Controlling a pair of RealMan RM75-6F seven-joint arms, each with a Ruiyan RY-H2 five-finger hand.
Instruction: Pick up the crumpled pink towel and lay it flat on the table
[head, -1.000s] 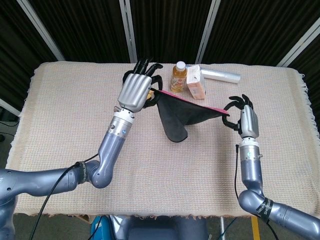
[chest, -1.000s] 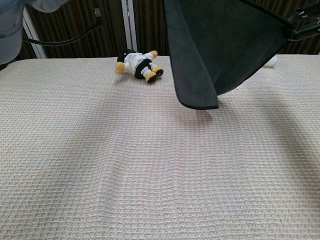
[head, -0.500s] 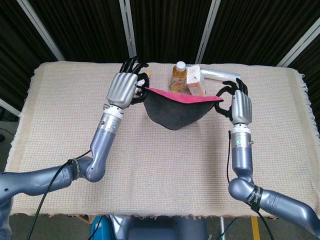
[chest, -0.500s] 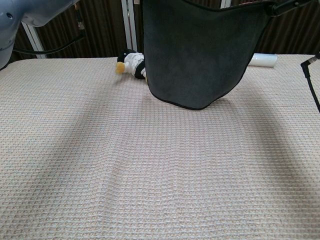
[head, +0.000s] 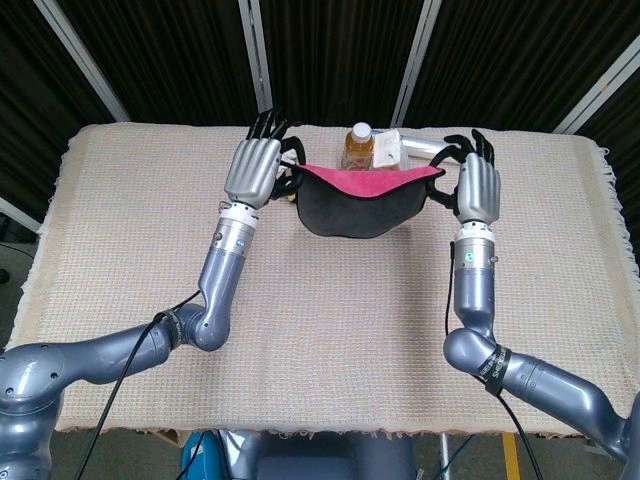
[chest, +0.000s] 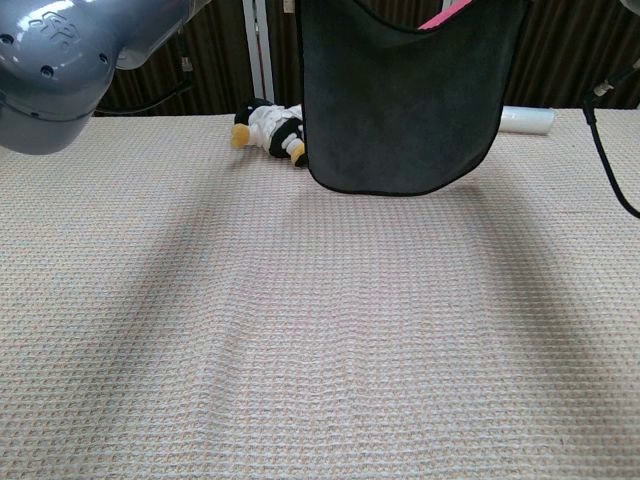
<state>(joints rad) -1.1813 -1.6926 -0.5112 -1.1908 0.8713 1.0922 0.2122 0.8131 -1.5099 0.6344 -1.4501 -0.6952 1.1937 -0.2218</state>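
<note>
The towel (head: 358, 200) hangs spread in the air between my two hands, pink on its far face and dark grey on the face towards me. My left hand (head: 256, 168) pinches its left top corner and my right hand (head: 477, 186) pinches its right top corner. In the chest view the towel (chest: 400, 95) shows as a wide dark sheet with a rounded lower edge hanging just above the table (chest: 320, 330). Both hands are cut off above the top of that view.
An orange drink bottle (head: 358, 146), a small carton (head: 388, 151) and a clear plastic roll (head: 425, 147) stand at the table's back, behind the towel. A black, white and yellow plush toy (chest: 265, 128) lies at the back, partly hidden by the towel's left edge.
The right hand has risen and the left has come down a little; both have moved towards the back of the table, and the right hand has swung inwards. The towel has gone from a sagging point to a wide, spread sheet.
</note>
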